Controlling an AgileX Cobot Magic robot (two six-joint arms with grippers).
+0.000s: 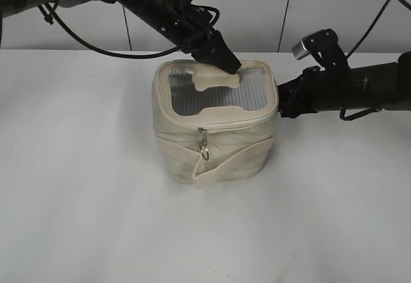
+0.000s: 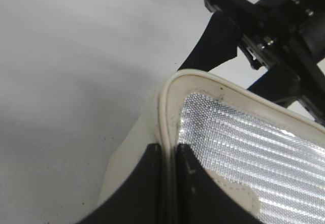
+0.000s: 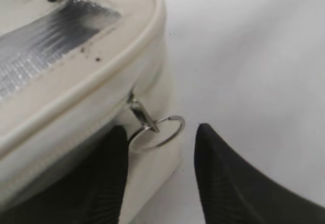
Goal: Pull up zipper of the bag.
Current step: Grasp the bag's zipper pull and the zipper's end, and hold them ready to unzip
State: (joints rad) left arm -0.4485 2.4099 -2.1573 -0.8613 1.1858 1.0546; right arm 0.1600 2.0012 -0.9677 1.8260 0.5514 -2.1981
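The cream bag stands mid-table, its grey ribbed window and cream patch facing up. The zipper runs round below the top rim, and one silver ring pull hangs at the front. My left gripper reaches from the upper left and is shut on the bag's rim piping at the far edge of the top; the left wrist view shows the jaws pinching it. My right gripper is at the bag's right side. In the right wrist view its jaws are open, with a second ring pull between them, not gripped.
The wide cream strap band wraps the bag's lower front and its end sticks out. The bag stands on a white table. A white panelled wall is behind, and both black arms reach in above the bag's back and right.
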